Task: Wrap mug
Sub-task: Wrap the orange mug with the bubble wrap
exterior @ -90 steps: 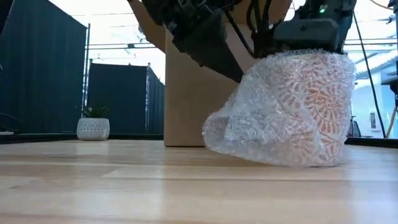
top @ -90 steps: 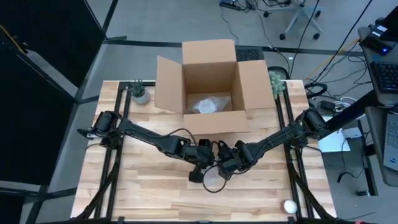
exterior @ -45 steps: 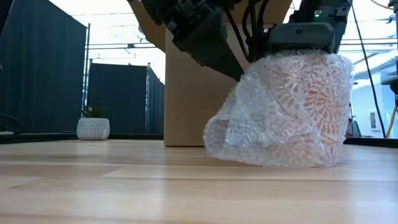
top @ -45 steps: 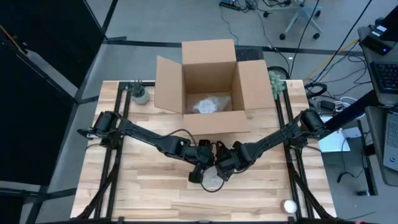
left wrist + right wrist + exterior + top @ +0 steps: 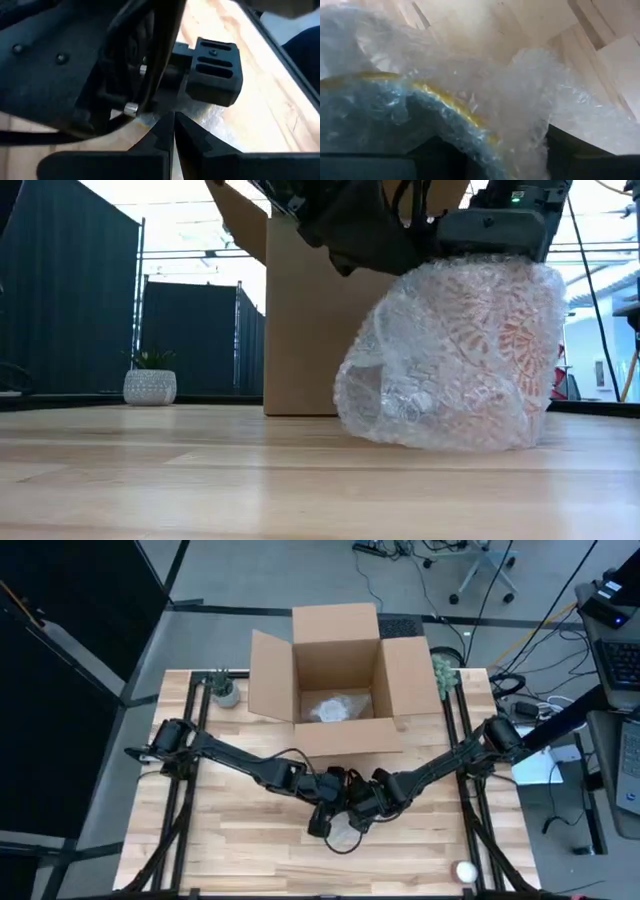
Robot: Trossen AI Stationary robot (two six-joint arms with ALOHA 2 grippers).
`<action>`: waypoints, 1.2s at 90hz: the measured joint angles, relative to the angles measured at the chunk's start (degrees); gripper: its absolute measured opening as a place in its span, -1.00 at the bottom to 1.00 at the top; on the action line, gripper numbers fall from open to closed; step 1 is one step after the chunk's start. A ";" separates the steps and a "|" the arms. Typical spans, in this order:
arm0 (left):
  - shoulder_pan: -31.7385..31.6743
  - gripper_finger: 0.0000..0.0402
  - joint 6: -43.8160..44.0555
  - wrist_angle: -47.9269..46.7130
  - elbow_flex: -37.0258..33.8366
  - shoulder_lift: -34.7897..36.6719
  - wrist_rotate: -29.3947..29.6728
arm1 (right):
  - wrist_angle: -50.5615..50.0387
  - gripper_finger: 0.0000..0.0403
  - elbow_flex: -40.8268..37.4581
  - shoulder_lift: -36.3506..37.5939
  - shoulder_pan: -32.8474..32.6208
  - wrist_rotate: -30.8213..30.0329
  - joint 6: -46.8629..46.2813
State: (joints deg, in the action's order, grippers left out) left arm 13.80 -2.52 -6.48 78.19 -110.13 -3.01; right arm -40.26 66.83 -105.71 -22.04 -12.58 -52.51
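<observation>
The mug (image 5: 500,350), orange-patterned with a yellow rim (image 5: 445,105), stands in the middle of the table inside clear bubble wrap (image 5: 420,380). The bundle's bottom is on the wood. In the high view it shows as a pale bundle (image 5: 343,833) under both grippers. My right gripper (image 5: 362,812) sits on top of the bundle, shut on it. My left gripper (image 5: 322,822) is at the bundle's left side, its fingers (image 5: 174,125) shut at the wrap. My left gripper pinches the bubble wrap (image 5: 207,120) between its fingertips, at the bundle's top left side. It slants down from the table's left. Whether it has an edge or a fold, I cannot tell. My right gripper holds the mug's wrapped rim (image 5: 470,125) from above, one finger (image 5: 440,152) seemingly inside the mug and one (image 5: 567,145) outside, with wrap between. The mug stands on the table.
An open cardboard box (image 5: 340,650) stands at the far middle with a wrapped bundle (image 5: 335,708) inside. Small potted plants (image 5: 224,688) (image 5: 445,670) flank it. A white ball (image 5: 466,870) lies near the front right corner. Bare wood lies left and right of the arms.
My left gripper has moved toward the mug. The wrap's loose flap had trailed low on the bundle's left side. It has been drawn up and folded in against the mug, so the bundle looks rounder. The mug had been upright and still stands upright.
</observation>
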 joint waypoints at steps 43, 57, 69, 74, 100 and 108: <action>-0.66 -0.99 0.63 2.54 -2.88 -0.35 0.07 | -2.01 -0.21 -0.28 9.23 -0.88 0.88 2.49; -0.68 -0.99 0.62 2.18 -2.97 -0.35 0.05 | -3.75 -0.21 -0.27 12.97 -0.90 0.84 2.62; -0.68 -0.99 0.61 2.09 -3.01 -0.41 0.06 | -4.95 -0.21 -0.24 14.20 -0.71 0.45 2.54; -0.68 -0.99 0.61 2.19 -3.01 -0.43 0.09 | -5.83 -0.21 -0.21 14.46 -0.44 0.37 2.43; -0.67 -0.99 0.61 2.06 -3.14 -0.50 0.09 | -7.01 -0.21 -0.04 17.01 0.26 0.56 3.21; -0.66 -0.99 0.61 1.90 -3.18 -0.52 0.09 | -6.90 -0.21 -0.02 17.60 0.16 0.58 3.69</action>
State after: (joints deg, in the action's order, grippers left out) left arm 13.15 -1.91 -4.58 75.00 -110.65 -2.92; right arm -47.16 66.81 -88.11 -21.88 -12.00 -48.82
